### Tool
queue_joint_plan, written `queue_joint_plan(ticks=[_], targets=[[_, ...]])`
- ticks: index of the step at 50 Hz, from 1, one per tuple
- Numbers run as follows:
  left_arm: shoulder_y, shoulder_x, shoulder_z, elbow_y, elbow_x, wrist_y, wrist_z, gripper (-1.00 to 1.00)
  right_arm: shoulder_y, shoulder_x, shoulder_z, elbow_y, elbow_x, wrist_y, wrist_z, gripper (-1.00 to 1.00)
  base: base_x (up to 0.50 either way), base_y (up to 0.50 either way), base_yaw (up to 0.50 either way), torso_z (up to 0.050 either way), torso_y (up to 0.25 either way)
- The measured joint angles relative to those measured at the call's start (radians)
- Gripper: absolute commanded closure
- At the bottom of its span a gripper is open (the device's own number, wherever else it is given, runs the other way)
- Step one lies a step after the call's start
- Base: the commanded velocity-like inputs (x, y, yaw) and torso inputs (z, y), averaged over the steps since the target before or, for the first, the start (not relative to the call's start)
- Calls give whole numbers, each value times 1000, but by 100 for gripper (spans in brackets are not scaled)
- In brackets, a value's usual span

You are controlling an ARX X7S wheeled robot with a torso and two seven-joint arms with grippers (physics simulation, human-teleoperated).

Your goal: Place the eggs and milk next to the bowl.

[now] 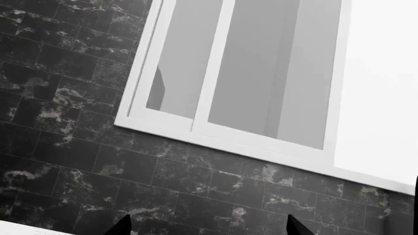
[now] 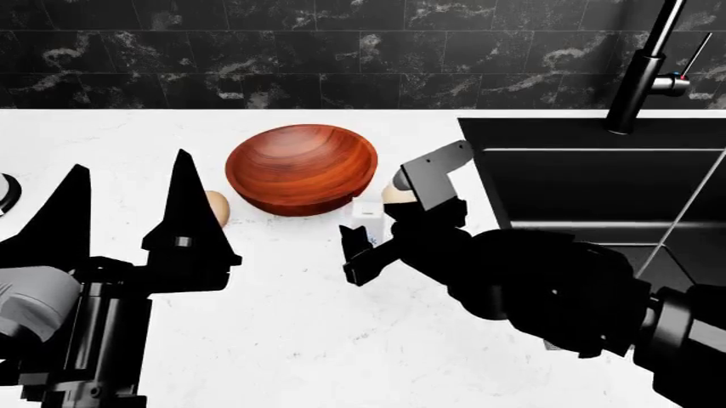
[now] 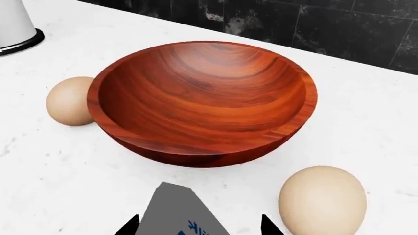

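Observation:
The reddish-brown wooden bowl (image 2: 301,168) (image 3: 202,98) sits on the white counter (image 2: 284,331). One tan egg (image 2: 217,206) (image 3: 69,101) rests against its left side. A second egg (image 2: 396,194) (image 3: 322,198) lies just right of it, partly behind my right gripper (image 2: 380,217) (image 3: 199,226). That gripper is open around the milk carton (image 2: 365,207) (image 3: 186,210), which stands in front of the bowl, with a gap showing on one side. My left gripper (image 2: 131,161) (image 1: 207,226) is raised at the left, open and empty, pointing at the wall.
A dark sink (image 2: 590,170) with a black faucet (image 2: 641,68) lies to the right of the bowl. A white canister with a black base (image 3: 16,24) stands at the far left. Black tiled wall (image 1: 65,98) and a white window frame (image 1: 196,125) stand behind.

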Motion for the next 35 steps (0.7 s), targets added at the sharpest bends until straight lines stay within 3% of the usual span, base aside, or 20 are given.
queue_joint_plan(ticks=[18, 35], targets=[[2, 0, -1, 2, 1, 0, 1, -100, 25, 35, 25, -72, -24, -6, 41, -100, 0, 0, 0, 0, 1], [6, -13, -12, 29, -5, 3, -8, -100, 67, 164, 79, -335, -39, -33, 182, -100, 0, 0, 0, 0, 0]])
